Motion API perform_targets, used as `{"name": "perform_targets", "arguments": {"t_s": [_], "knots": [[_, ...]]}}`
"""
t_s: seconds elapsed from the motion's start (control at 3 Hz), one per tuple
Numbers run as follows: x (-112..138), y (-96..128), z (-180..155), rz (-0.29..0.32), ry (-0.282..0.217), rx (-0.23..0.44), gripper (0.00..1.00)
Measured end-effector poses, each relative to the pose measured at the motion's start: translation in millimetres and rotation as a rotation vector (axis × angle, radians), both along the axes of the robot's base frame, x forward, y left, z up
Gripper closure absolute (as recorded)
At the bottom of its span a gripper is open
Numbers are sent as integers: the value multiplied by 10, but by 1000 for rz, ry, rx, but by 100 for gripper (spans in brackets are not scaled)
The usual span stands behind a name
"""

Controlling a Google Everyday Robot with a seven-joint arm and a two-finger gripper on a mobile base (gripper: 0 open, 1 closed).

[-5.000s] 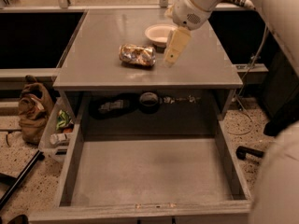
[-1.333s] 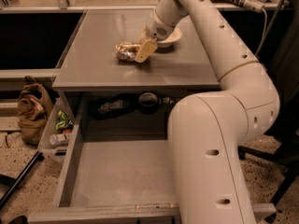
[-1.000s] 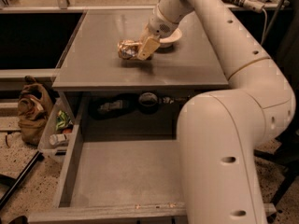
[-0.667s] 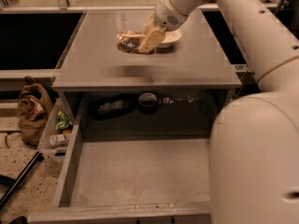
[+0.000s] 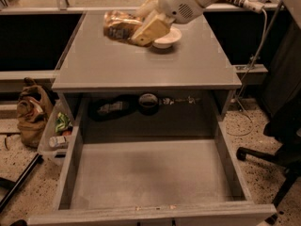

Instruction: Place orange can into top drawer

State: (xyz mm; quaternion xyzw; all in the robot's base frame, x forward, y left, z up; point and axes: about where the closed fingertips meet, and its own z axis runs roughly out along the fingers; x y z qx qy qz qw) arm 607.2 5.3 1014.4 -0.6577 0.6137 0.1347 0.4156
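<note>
Camera view looks down on a grey table (image 5: 146, 67) with the top drawer (image 5: 150, 173) pulled out at 6 o'clock, its flat bottom bare. The gripper (image 5: 140, 22) is over the far part of the table top, toward 12 o'clock, at the end of a white arm that enters from 1 o'clock. Its pincer is clamped on the orange can (image 5: 118, 26): one pale finger (image 5: 151, 29) crosses the can's near side and the other shows behind its far side. The can sticks out from the fingers toward 9 o'clock, lying on its side with its long axis roughly level. It hangs clear above the table top. It is well apart from the drawer.

A white bowl (image 5: 167, 38) sits on the table at 4 o'clock of the gripper, partly hidden by the front finger. Under the table top, a shelf holds a dark round object (image 5: 148, 103). On the floor at 9 o'clock lie a brown bag (image 5: 32, 114) and a clear bin (image 5: 57, 138).
</note>
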Motion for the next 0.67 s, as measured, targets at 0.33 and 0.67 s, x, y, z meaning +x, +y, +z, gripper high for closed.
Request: {"name": "perform_targets", "arguments": {"t_s": [0.33,0.67], "knots": [[-504,208,-64,34,-29,46,100],[-661,291,-433,55,28,16,100]]}}
